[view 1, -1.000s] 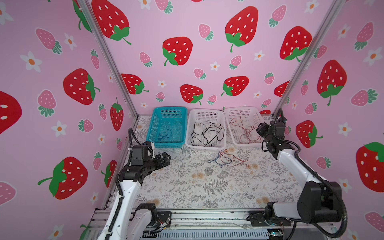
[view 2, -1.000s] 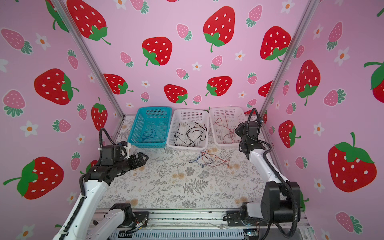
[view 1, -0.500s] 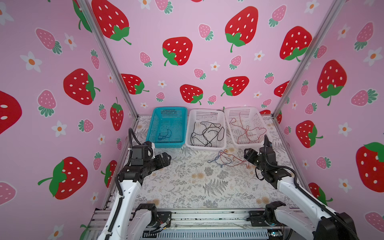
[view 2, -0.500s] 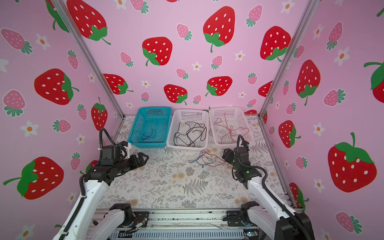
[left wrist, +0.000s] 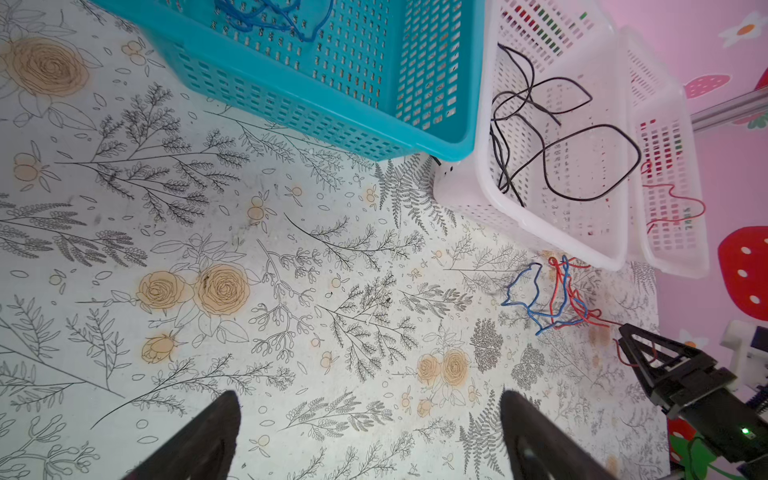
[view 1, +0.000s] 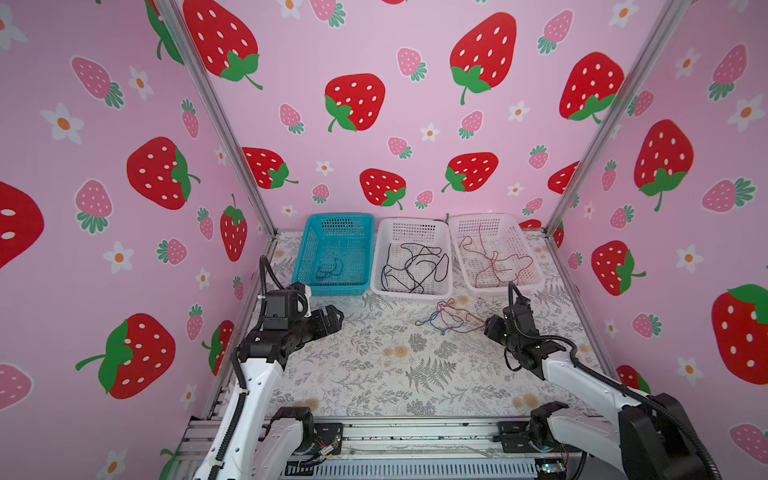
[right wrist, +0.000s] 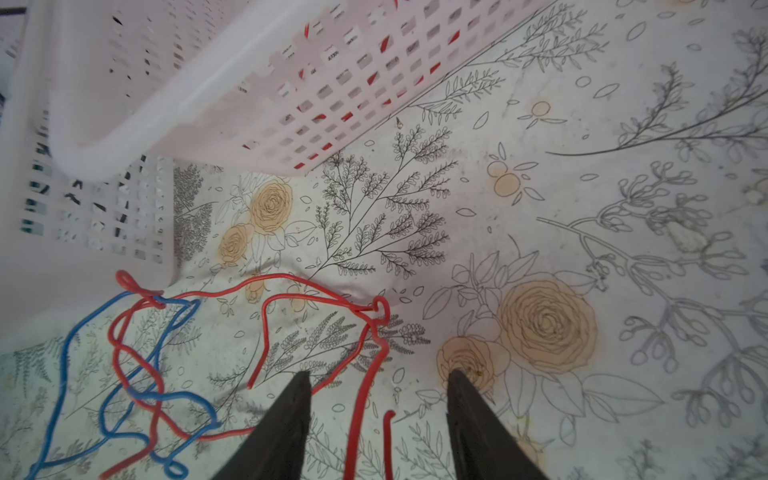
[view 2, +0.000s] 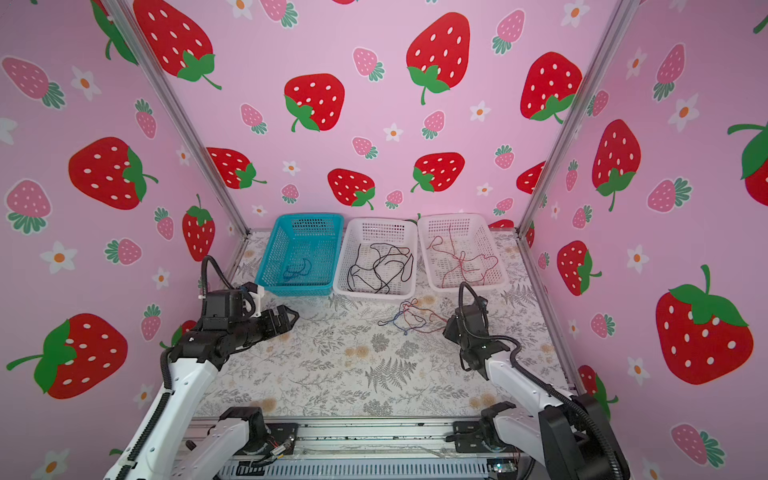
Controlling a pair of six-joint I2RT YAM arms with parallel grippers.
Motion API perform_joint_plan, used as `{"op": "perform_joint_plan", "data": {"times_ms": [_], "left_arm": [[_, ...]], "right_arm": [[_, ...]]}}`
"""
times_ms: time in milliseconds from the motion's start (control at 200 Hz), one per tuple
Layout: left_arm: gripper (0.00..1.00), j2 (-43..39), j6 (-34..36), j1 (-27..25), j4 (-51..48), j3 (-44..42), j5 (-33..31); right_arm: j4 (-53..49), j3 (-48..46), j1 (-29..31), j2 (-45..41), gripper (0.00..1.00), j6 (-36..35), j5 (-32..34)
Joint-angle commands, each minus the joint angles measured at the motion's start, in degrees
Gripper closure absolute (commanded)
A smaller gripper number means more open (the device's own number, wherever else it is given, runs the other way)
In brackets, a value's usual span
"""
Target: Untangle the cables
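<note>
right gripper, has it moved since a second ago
Yes. The right gripper has come away from the right-hand white basket towards the camera, to the red and blue tangle.

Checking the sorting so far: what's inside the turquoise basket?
Only a small bundle of blue cables, on the floor of the turquoise basket near its front wall. The strands overlap, so their number cannot be made out.

You've got a loose tangle of red and blue cables (view 1: 446, 318) lying flat on the counter (view 1: 374, 365), close to its far edge and just in front of the white baskets. Along that far edge, black cables (view 1: 415, 266) loop inside the middle white basket (view 1: 409, 294). Red cables (view 1: 494, 259) sprawl in the right white basket (view 1: 530, 257), and blue cables (view 1: 330, 268) bunch in the teal basket (view 1: 332, 289).
</note>
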Motion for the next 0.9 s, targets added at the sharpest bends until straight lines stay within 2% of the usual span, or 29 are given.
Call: {"op": "perform_joint_plan", "data": {"times_ms": [0, 80, 220, 300, 510, 600, 765, 895], "left_arm": [[0.01, 0.0, 0.6, -0.3, -0.6, 0.0, 0.5], [0.01, 0.1, 0.6, -0.3, -0.5, -0.1, 0.8], [0.01, 0.5, 0.7, -0.8, -0.5, -0.1, 1.1], [0.01, 0.5, 0.6, -1.8, -0.5, -0.1, 1.1], [0.01, 0.5, -1.5, -9.7, -1.1, 0.2, -0.3], [0.01, -0.2, -5.0, -11.0, 0.9, -1.1, 3.7], [0.01, -4.8, -14.1, -11.8, 12.6, -8.4, 12.8], [0.01, -8.1, -20.5, -12.8, 20.8, -13.5, 16.7]], "right_arm": [[1.9, -0.6, 0.1, 1.3, 0.55, -0.7, 2.1], [2.5, -0.6, 0.1, 1.7, 0.64, -1.7, 2.1], [2.8, -0.5, 0.1, 0.4, 0.91, -3.2, 2.1], [2.6, -0.2, 0.1, -1.2, 1.00, -4.3, 0.8], [-1.0, 1.7, 0.4, -6.7, 1.00, -7.9, -3.9], [-2.6, 2.7, 1.0, -8.7, 1.00, -9.3, -6.4], [-2.5, 3.9, 2.0, -14.1, 1.00, -11.6, -14.0], [-3.0, 6.8, 3.2, -17.1, 1.00, -15.2, -18.9]]}}
